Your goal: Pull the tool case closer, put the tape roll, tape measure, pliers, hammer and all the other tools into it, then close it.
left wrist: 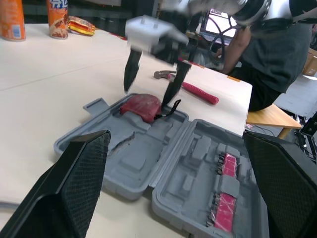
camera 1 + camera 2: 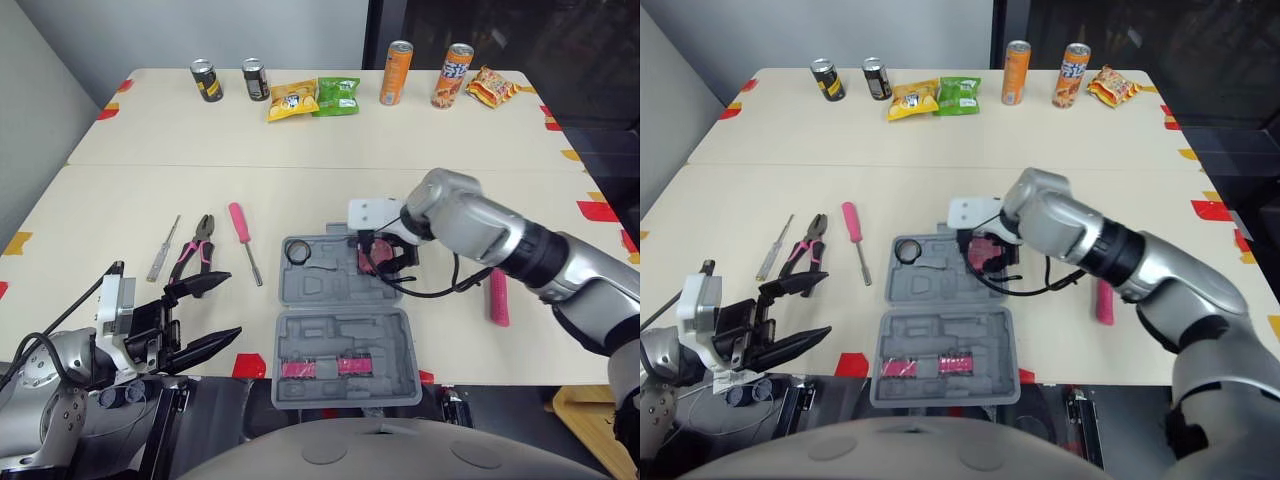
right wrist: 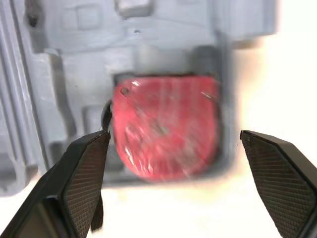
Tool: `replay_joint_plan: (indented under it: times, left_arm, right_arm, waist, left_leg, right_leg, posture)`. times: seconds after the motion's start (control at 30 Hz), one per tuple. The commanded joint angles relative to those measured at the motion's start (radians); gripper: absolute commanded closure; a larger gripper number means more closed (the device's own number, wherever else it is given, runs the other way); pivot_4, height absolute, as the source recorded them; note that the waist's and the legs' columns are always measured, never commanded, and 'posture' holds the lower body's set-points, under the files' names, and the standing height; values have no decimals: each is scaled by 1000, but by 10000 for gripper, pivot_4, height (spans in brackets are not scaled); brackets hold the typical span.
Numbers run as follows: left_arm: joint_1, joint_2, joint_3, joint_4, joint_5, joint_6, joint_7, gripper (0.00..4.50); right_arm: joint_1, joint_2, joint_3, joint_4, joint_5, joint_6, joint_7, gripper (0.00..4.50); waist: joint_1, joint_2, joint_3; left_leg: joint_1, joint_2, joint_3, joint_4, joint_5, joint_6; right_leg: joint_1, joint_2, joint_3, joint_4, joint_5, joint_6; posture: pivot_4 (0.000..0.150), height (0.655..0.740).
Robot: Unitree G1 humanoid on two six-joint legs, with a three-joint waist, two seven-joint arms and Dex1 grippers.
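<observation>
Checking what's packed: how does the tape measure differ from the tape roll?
The tape measure is red and solid; the tape roll is a black open ring. The tape measure sits under the open right hand at the right end, the tape roll at the left end. Both lie in the far half of the tool case.

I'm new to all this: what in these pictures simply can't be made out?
- Hammer: eye views, the right arm covers its head end.
- Tape measure: right wrist view, blurred, so its markings are unreadable.
- Pink pieces in the tool case's near half: eye views, too small to identify.
- Drink cans: eye views, labels too small to read.
- Person: left wrist view, cut off by the top edge.
</observation>
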Motion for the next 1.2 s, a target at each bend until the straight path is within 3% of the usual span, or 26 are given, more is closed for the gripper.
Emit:
replay_joint_plan:
  times: [0.03, 0.3, 0.33, 0.53, 0.87, 1.2]
  left_arm:
    - [-3, 0, 15, -5, -6, -14, -10, 0]
    - [-34, 4, 12, 21, -1, -13, -17, 0]
    - [-39, 5, 11, 25, -1, -12, -19, 0]
    - [-55, 16, 14, 31, -4, -2, -27, 0]
    - [-57, 27, 25, 25, -7, 11, -29, 0]
    - [-64, 22, 19, -29, -12, 42, 30, 0]
  right_arm:
    - [78, -21, -185, -123, 107, 29, 1, 618]
    - [410, 50, -541, -123, 254, -267, -113, 618]
    - [440, 61, -561, -116, 271, -283, -118, 5979]
    - [538, 95, -576, -69, 266, -429, -166, 25683]
    - [594, 113, -576, 11, 259, -556, -197, 25683]
    - [652, 166, -555, 243, 194, -753, -239, 25683]
  waist:
    - [2, 0, 0]
    - [8, 0, 0]
    - [8, 0, 0]
    - [3, 0, 0]
    - [3, 0, 0]
    - [-2, 0, 0]
  left_leg:
    - [0, 0, 0, 0, 0, 0]
    - [1, 1, 1, 0, 0, 0]
    - [1, 1, 1, 0, 0, 0]
    - [1, 1, 1, 0, 0, 0]
    - [0, 1, 1, 0, 0, 1]
    - [0, 1, 1, 0, 1, 2]
  right_leg:
    - [0, 0, 0, 0, 0, 0]
    - [0, 0, 1, 2, 0, 0]
    - [0, 0, 0, 2, 0, 0]
    - [0, 0, 1, 1, 0, 0]
    - [0, 0, 0, 0, 0, 0]
    - [0, 0, 0, -1, 0, 0]
  posture:
    - [1500, 7400]
    - [1500, 7400]
    - [1500, 7400]
    - [1500, 7400]
    - [1500, 7400]
    - [1500, 7400]
